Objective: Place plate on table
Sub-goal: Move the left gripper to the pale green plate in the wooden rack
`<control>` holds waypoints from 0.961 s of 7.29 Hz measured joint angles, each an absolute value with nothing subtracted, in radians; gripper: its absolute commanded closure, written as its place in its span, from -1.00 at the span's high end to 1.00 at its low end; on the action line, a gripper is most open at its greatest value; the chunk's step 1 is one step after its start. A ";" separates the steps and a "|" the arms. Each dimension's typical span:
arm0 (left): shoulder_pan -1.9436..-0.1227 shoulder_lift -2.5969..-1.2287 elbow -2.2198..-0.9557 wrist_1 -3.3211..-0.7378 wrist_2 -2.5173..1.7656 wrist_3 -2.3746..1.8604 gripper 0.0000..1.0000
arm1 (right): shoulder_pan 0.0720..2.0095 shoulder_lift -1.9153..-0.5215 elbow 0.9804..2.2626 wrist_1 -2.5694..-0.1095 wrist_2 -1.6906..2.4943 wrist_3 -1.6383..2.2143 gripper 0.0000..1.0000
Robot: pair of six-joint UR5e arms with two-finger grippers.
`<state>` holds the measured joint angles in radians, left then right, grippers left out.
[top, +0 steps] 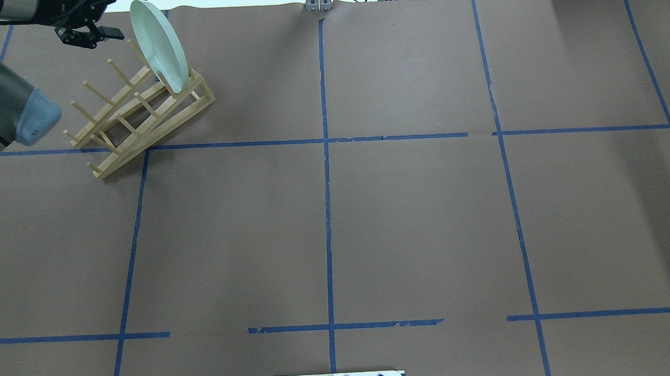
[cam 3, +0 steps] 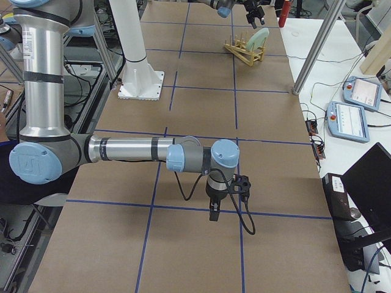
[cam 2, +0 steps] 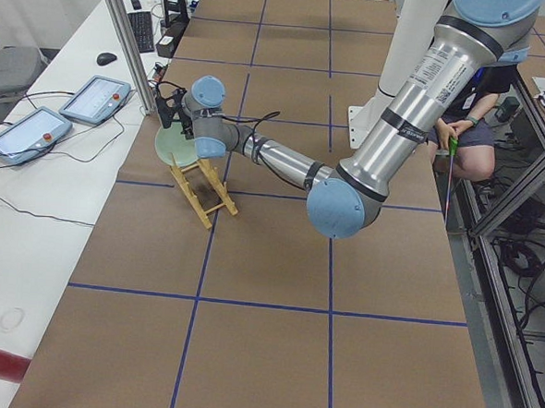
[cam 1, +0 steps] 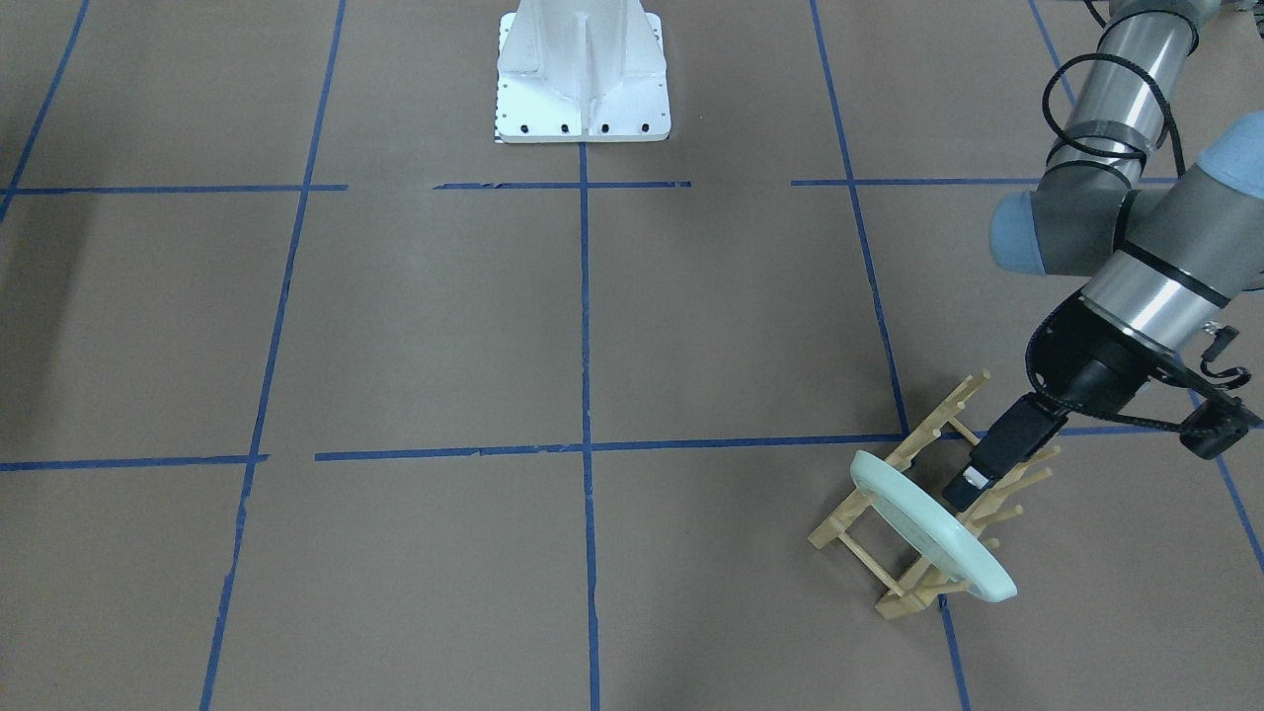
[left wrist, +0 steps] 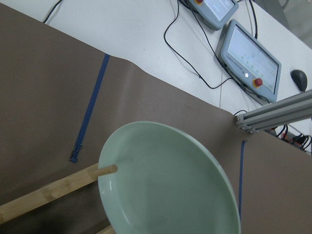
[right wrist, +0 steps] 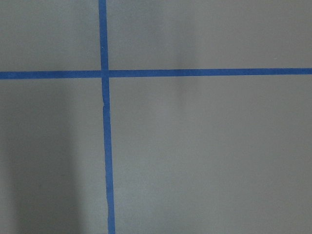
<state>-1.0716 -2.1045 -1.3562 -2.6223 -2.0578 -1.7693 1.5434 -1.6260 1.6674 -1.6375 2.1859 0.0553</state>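
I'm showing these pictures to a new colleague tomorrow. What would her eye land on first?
Most likely the pale green plate, standing on edge in the wooden peg rack at the far left corner of the table, which is brown paper gridded with blue tape. Next, the left gripper reaching down close to the plate's rim; whether it touches cannot be told.
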 measured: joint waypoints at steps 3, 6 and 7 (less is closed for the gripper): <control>-1.031 -2.105 -1.342 -2.657 -2.023 -1.797 0.33 | 1.544 -1.626 1.667 -1.637 2.186 0.057 1.00; -1.019 -2.108 -1.340 -2.661 -2.018 -1.795 -0.26 | 1.544 -1.626 1.667 -1.637 2.186 0.056 1.00; -1.018 -2.110 -1.340 -2.661 -2.016 -1.795 -0.59 | 1.544 -1.626 1.667 -1.637 2.186 0.056 1.00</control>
